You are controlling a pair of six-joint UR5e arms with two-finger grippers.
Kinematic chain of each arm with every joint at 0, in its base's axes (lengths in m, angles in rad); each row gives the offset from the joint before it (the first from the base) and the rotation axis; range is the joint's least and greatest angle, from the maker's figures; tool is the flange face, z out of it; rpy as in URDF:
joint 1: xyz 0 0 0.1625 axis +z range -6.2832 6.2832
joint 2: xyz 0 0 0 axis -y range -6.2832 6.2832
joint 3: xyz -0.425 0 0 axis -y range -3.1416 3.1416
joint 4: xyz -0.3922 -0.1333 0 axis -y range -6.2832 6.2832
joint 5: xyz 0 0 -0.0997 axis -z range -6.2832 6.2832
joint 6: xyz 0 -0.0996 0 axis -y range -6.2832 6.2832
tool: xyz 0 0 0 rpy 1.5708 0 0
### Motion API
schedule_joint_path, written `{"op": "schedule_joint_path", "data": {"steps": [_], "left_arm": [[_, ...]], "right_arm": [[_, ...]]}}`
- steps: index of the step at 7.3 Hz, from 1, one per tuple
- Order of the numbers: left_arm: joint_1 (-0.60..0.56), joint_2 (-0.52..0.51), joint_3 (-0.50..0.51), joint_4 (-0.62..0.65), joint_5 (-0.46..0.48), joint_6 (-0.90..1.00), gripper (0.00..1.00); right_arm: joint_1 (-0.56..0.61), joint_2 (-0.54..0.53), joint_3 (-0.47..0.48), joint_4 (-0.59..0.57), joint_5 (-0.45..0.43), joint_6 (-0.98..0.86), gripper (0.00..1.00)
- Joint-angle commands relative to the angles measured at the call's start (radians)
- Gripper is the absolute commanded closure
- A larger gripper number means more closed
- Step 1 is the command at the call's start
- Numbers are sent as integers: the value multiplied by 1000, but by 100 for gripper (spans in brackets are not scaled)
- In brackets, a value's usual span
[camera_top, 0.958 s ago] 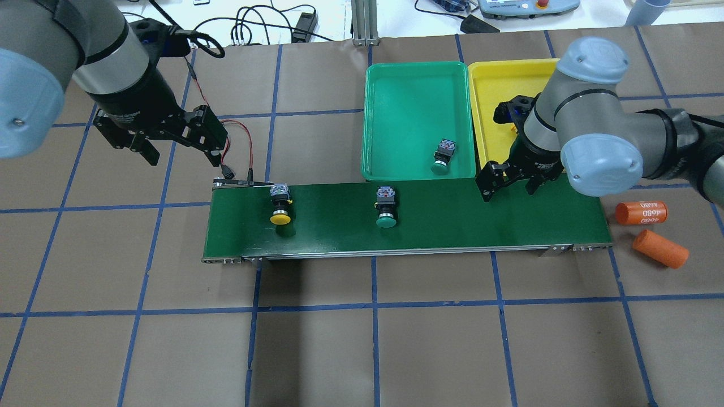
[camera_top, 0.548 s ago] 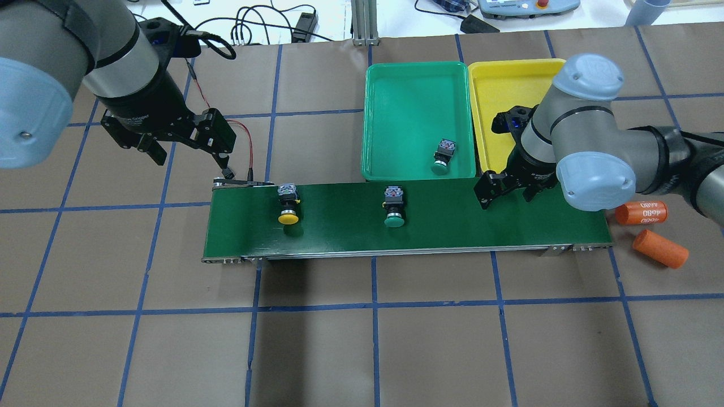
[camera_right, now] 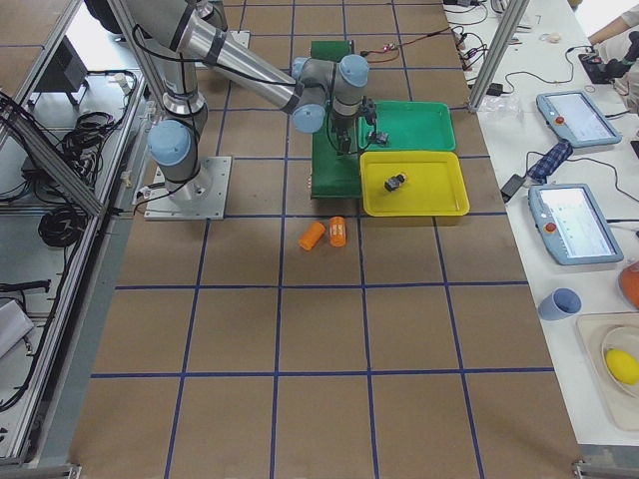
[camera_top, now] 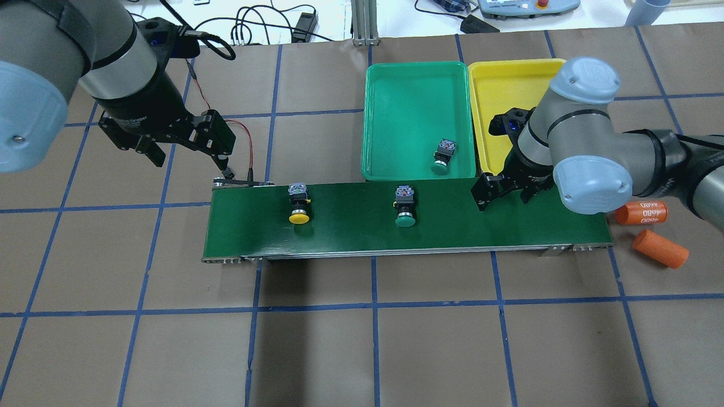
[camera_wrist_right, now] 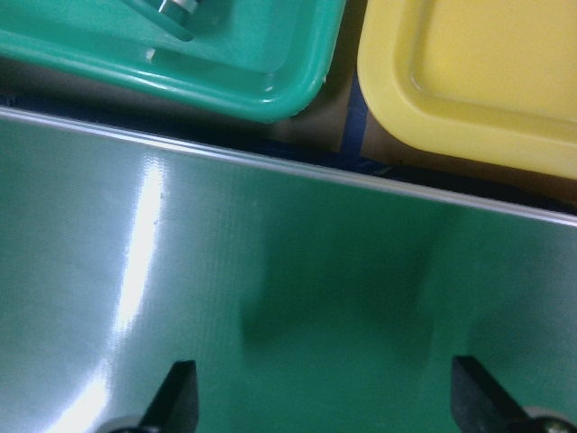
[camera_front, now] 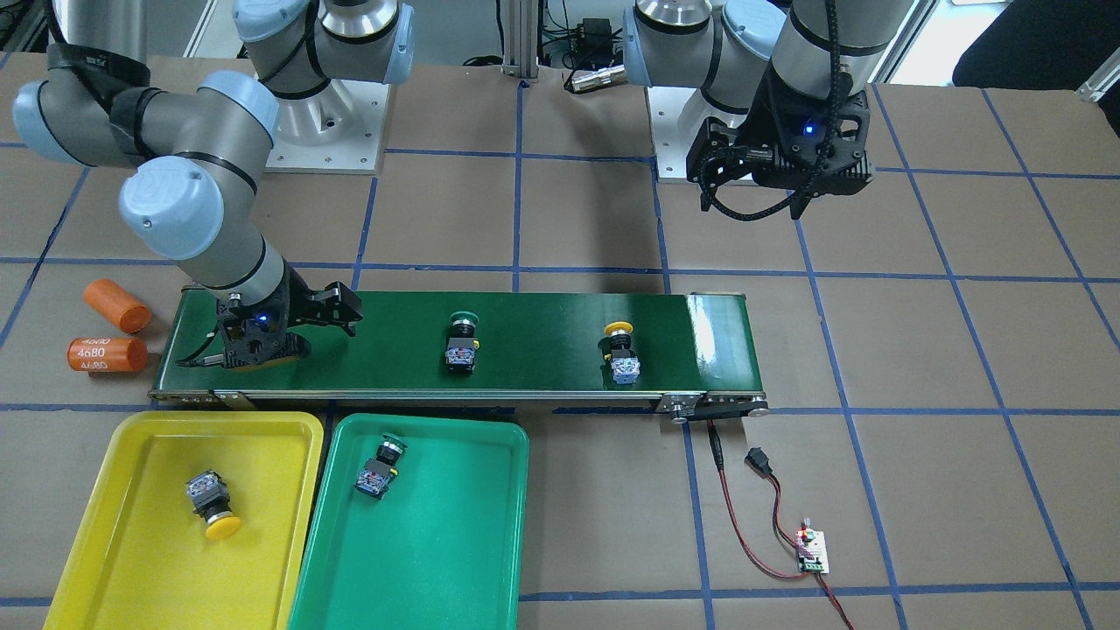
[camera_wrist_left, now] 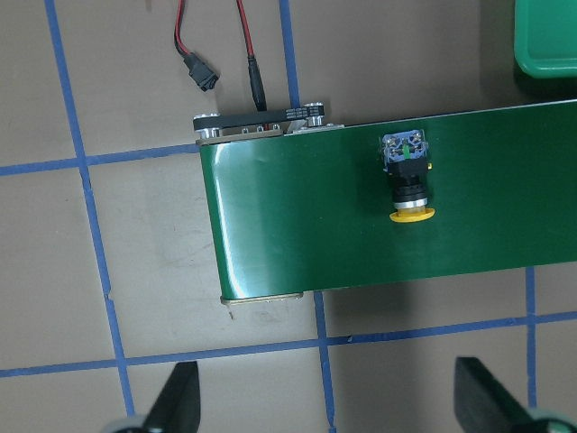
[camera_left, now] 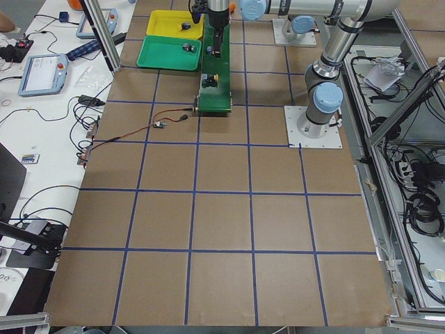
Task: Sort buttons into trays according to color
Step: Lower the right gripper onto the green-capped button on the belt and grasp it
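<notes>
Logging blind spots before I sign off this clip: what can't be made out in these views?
- Overhead: the right arm hides the near part of the yellow tray and the sorted yellow button; the front view shows it.
- Right wrist: the top edge cuts off the sorted green button.
- Left side view: the belt buttons are too small to tell colour.
- Left wrist: the bottom edge cuts off the left jaws; only the tips show.

Conveyor belt (camera_wrist_right: pixel 270 271) shows a smooth, faintly textured dark-green skin, with glare streaking its left side. Green tray (camera_wrist_right: pixel 261 45) and yellow tray (camera_wrist_right: pixel 469 81), upper frame, gleam like glossy moulded plastic. Table cover (camera_top: pixel 317 339): matt brown paper.
</notes>
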Motion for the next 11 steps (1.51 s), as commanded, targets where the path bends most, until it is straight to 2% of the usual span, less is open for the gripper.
{"op": "schedule_joint_path", "data": {"steps": [1, 6, 9, 10, 11], "left_arm": [[-1, 1, -2, -3, 0, 0, 0], [-8, 7, -2, -3, 0, 2, 0], [-8, 7, -2, -5, 0, 6, 0], [-8, 7, -6, -3, 0, 6, 0], [-8, 13, -23, -1, 0, 6, 0]], "right_arm": [[59, -1, 0, 0, 0, 139, 0], [191, -18, -29, -3, 0, 333, 0], [227, -9, -26, -62, -5, 334, 2], [227, 14, -17, -82, -18, 329, 16], [228, 41, -20, -86, -17, 326, 24]]}}
